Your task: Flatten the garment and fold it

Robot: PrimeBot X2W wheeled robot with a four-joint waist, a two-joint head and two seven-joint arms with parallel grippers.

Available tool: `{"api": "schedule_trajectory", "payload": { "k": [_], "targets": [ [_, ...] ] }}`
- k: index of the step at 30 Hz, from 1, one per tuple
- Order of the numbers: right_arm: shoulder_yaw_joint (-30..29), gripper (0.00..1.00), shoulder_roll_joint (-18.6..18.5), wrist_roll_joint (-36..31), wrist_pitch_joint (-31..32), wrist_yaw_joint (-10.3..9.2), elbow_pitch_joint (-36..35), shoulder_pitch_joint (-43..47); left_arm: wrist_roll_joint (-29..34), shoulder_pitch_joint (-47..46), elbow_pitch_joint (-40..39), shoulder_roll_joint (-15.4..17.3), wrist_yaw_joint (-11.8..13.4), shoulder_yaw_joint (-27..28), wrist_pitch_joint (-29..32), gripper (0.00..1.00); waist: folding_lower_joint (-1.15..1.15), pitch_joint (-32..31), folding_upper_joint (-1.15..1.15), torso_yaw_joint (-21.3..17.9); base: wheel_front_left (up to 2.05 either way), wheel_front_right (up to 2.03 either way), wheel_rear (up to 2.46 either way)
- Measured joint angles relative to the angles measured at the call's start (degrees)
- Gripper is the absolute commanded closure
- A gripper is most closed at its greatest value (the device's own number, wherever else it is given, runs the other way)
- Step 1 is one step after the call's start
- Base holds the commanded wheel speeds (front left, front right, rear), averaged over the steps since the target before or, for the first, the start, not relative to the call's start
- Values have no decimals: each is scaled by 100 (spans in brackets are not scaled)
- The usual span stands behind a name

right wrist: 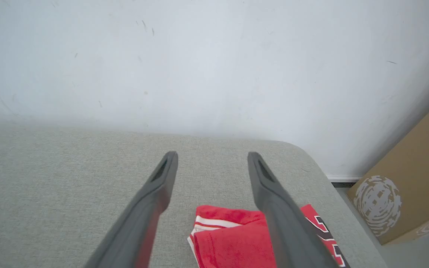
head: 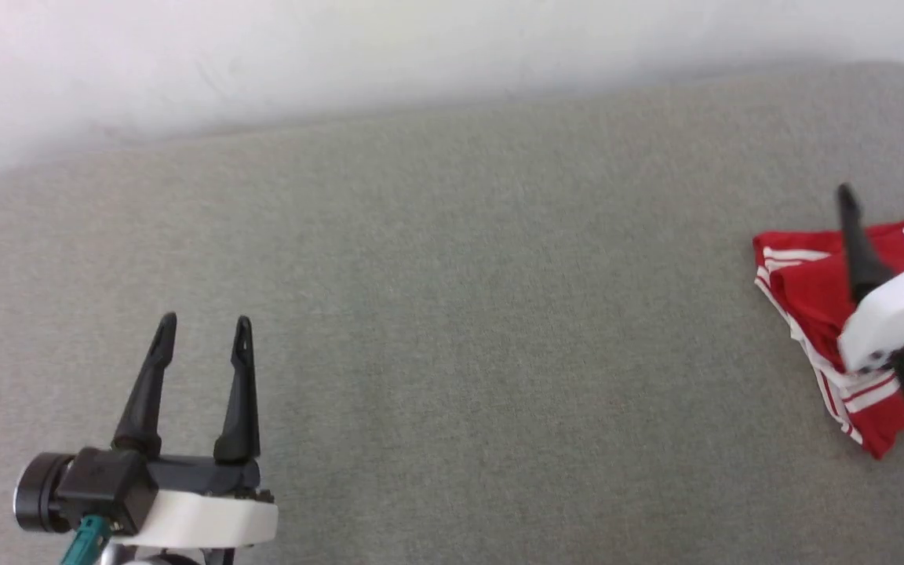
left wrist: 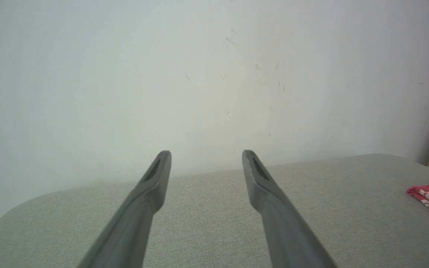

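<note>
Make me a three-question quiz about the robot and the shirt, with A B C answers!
1. Where on the grey cushion is the shirt? A) right end B) middle C) left end
2. What colour is most of the shirt? A) blue B) red C) green
3. How is the left gripper? A) shut on the shirt B) open and empty C) shut and empty
Answers: A, it lies by the right gripper. B, red with white stripes. B, its fingers stand apart, nothing between.
</note>
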Motion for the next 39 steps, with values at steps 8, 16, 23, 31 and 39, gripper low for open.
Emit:
{"api": "schedule_trajectory", "payload": {
  "k": [8,16,23,31,39],
  "targets": [
    [169,0,559,130,-657,0,-394,616,-1,214,-1,-146,-2,-13,-3,0,0,-461,0,231,0,0,0],
    [392,0,876,-75,-1380,-1,-234,1399,15,692,78,-272,-1,16,-2,0,0,-940,0,389,0,0,0],
    [235,0,1010,-466,-2136,-1,51,1859,111,938,412,-307,-1,5,-3,0,2,-1135,0,483,0,0,0],
    [132,0,1010,-468,-2533,0,444,2197,86,1113,654,-428,-10,-5,-3,0,1,-1191,0,517,0,0,0],
    [201,0,1011,-515,-2592,0,547,2199,86,1110,701,-468,-65,4,-3,0,2,-1143,0,522,0,0,0]
  ]
}}
